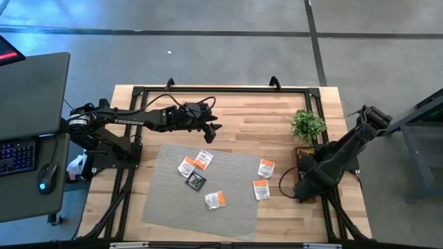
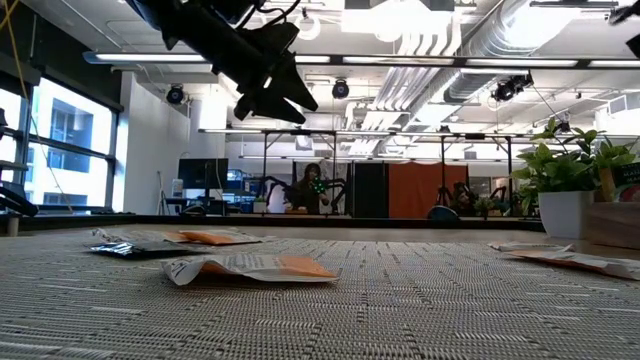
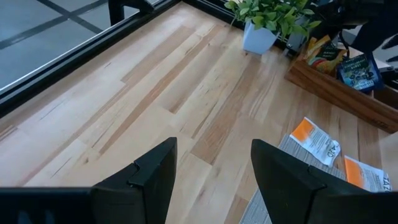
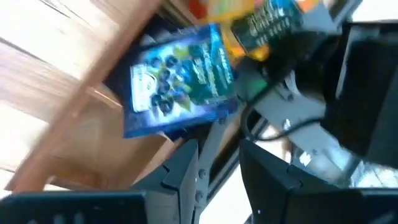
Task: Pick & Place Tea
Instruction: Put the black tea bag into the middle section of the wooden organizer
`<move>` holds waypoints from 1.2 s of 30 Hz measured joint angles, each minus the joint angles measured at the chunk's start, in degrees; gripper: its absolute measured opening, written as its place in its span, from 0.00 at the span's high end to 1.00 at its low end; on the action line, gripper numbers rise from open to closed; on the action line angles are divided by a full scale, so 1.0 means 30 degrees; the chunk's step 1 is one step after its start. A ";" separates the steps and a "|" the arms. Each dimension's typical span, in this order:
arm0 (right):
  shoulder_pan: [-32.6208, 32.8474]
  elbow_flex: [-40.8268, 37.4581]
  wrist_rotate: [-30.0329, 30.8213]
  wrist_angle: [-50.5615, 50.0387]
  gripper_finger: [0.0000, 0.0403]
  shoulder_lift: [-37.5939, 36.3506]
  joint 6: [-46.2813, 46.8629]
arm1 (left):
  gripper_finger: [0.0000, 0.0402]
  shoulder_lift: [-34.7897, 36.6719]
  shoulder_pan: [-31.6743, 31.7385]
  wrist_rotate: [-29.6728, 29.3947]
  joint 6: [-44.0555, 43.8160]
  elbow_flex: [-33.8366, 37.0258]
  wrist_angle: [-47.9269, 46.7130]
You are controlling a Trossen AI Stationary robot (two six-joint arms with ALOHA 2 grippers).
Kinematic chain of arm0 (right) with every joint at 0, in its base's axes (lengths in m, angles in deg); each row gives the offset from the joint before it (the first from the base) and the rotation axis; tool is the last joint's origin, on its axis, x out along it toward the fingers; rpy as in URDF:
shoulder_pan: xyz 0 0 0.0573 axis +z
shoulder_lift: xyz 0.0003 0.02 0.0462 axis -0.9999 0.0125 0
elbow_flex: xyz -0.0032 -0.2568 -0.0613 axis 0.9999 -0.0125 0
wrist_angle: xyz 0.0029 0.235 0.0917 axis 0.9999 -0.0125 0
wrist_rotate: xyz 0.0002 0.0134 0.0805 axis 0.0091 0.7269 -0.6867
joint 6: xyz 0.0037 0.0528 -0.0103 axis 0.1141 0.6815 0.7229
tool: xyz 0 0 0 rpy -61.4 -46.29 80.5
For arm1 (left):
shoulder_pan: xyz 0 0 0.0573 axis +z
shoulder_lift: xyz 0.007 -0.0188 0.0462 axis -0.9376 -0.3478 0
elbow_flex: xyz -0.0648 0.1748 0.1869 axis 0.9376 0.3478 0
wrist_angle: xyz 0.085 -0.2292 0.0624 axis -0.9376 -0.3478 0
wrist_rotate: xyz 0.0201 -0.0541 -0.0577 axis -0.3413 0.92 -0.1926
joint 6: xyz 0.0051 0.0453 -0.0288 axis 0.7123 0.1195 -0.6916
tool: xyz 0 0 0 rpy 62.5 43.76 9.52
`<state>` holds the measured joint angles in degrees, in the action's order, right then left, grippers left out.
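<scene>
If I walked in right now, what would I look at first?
Probably the little tea sachets scattered over the grey mat in the middle of the wooden table: mostly white with orange, one black sachet among them. Next, the left gripper, open, hanging in the air above the mat's far edge. Then the green potted plant on the right, with the right gripper low beside the wooden tray there.

Two dark, near-black arms; the left arm point(image 1: 131, 119) carries white TROSSEN lettering and looping black cables near its pincer point(image 1: 210, 129), whose two fingers are flat, angular and matte.
</scene>
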<state>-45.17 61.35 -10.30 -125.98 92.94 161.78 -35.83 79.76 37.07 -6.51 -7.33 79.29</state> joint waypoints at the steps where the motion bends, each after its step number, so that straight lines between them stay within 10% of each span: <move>1: 0.0049 0.0000 0.0154 0.0519 0.73 -0.0234 -0.0195 | 0.49 0.0000 0.0000 -0.0001 0.0000 0.0001 0.0000; 10: 0.0177 -0.0015 0.0435 0.3682 0.98 -0.1293 -0.1687 | 0.49 0.0000 0.0000 -0.0058 -0.0007 -0.0006 0.0000; 36: -0.0283 -0.0022 -0.0328 0.3271 1.00 0.3278 -0.1884 | 0.49 0.0000 0.0000 0.0015 -0.0007 -0.0006 -0.0576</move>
<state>-46.02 61.28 -11.28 -116.16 102.77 156.13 -35.83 79.76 37.11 -6.53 -7.35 77.56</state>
